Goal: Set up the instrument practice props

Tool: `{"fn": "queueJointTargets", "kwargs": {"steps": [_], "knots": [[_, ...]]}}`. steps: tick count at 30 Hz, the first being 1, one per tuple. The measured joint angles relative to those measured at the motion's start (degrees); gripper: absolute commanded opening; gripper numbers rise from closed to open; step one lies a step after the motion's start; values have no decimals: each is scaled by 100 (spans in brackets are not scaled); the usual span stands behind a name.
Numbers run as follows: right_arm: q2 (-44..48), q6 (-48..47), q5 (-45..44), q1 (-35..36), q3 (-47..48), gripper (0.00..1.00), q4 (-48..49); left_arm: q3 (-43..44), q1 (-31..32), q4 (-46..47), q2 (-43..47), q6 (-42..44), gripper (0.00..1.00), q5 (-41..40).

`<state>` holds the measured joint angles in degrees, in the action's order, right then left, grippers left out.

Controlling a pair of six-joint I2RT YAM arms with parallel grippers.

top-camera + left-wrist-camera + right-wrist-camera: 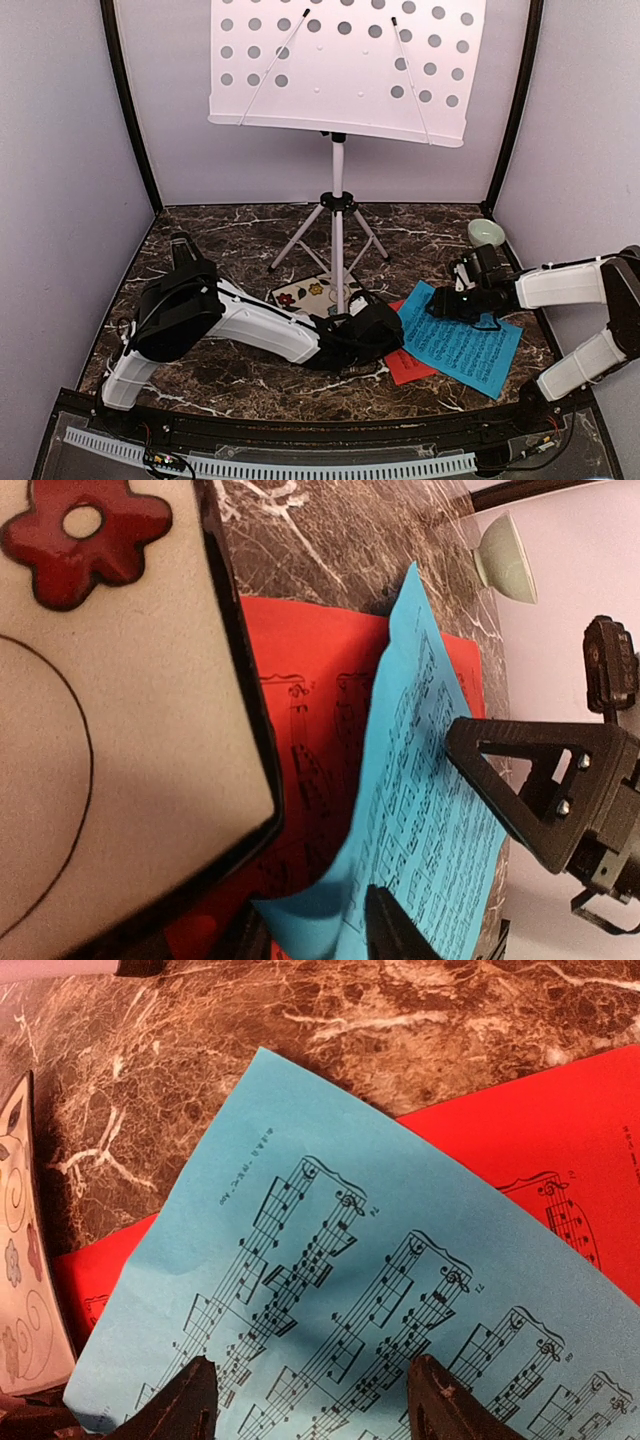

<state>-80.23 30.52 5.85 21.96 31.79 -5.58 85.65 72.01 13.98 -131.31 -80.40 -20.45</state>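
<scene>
One blue sheet point(330, 1290) over red sheet point(560, 1130); small print unreadable.

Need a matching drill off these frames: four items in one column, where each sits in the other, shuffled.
Items
1. music stand
2. blue sheet
3. red sheet
4. bowl

Places
A. partly under another sheet
B. far right, near the wall
C. upright at the back, on a tripod
D. lying on top of another sheet

Pairs: 1-C, 2-D, 3-A, 4-B
</scene>
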Motion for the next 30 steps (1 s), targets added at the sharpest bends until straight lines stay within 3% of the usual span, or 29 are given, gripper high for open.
{"fn": "queueJointTargets", "kwargs": {"steps": [3,7,12,17,23,30], "knots": [[48,4,90,-2,-35,67,24,166,-55,13,-133,149,20,9],[282,26,240,-2,-122,70,-79,345,-105,13,-247,476,0,11],[1119,-111,313,-2,-7,79,-494,345,-111,129,-236,1032,0,72],[2769,-496,319,-2,341,88,-745,55,-20,337,164,2096,0,127],[4190,-1285,446,-7,1075,94,-1029,-1097,28,957,1788,4107,0,697],[4120,-2151,1338,-7,2524,90,-2083,-1198,28,551,3342,6210,0,1683]]}}
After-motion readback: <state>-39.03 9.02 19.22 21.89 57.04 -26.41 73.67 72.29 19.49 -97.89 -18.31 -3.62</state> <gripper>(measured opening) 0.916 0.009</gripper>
